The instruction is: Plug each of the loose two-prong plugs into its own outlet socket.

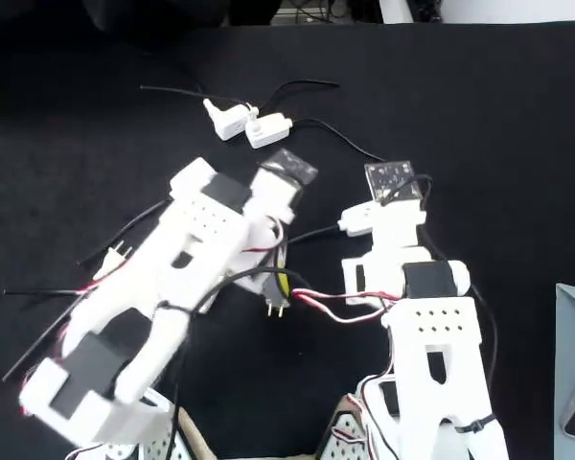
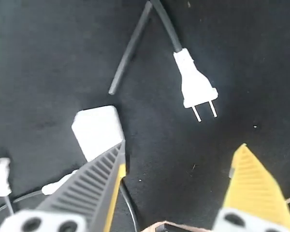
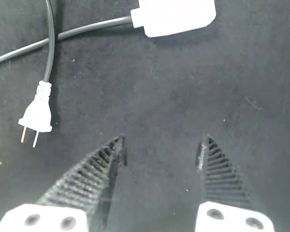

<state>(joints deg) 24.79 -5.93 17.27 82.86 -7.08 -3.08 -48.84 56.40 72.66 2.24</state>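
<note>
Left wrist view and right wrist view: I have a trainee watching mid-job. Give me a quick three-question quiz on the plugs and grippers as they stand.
1. True or false: the left gripper is shut on the white plug.
2. How many prongs show on that plug in the left wrist view? A) one B) two C) three
3. Fill the blank: the right gripper, over the black table, is ____, with nothing in it.
Key: 1 false; 2 B; 3 open.
</note>
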